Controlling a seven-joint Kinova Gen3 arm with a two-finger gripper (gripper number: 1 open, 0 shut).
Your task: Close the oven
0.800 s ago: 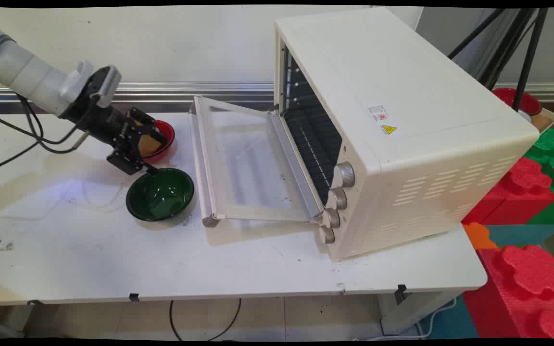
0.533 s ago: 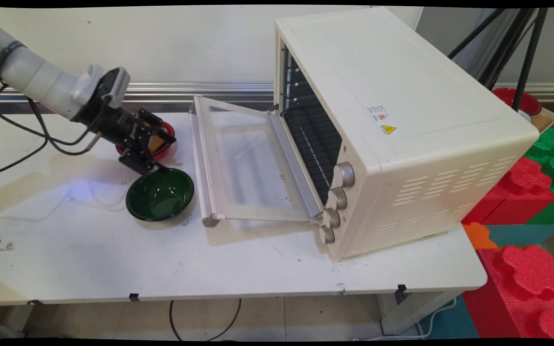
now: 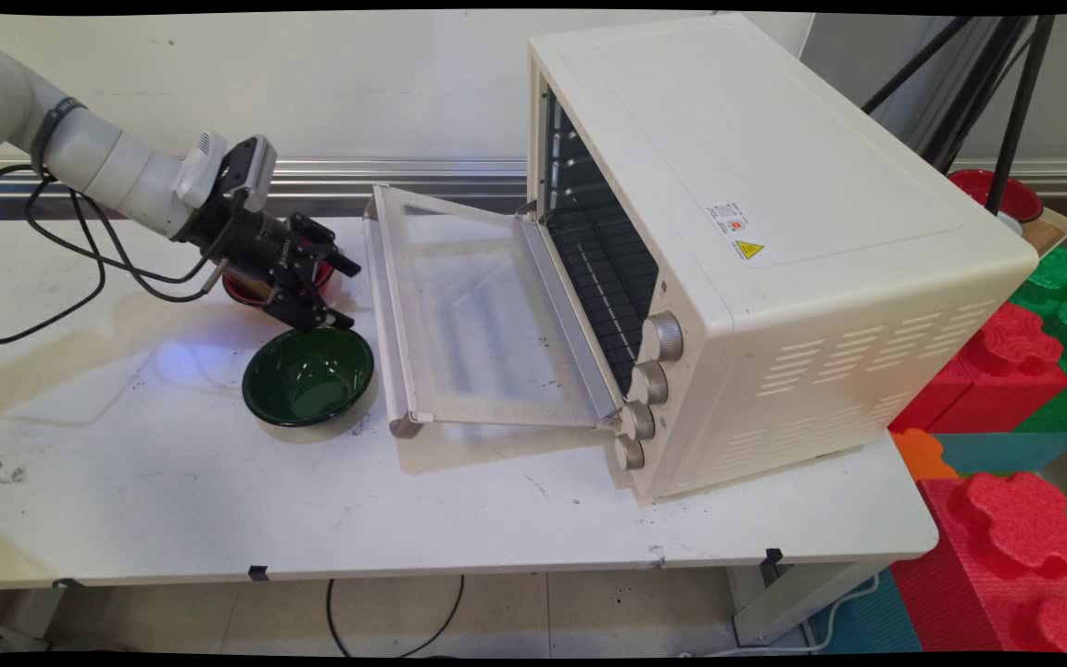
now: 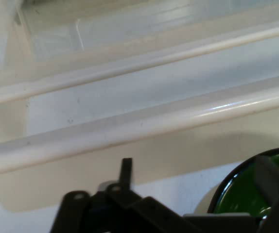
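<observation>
Green bowl just below open end effector.

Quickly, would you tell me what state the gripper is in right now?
Gripper: open, holding nothing, above the green bowl's far rim, beside the oven door's handle.

A white table fills the lower frame. On it at centre-left sit a green bowl and, just above, a red bowl. A cream toaster oven stands at right.
</observation>
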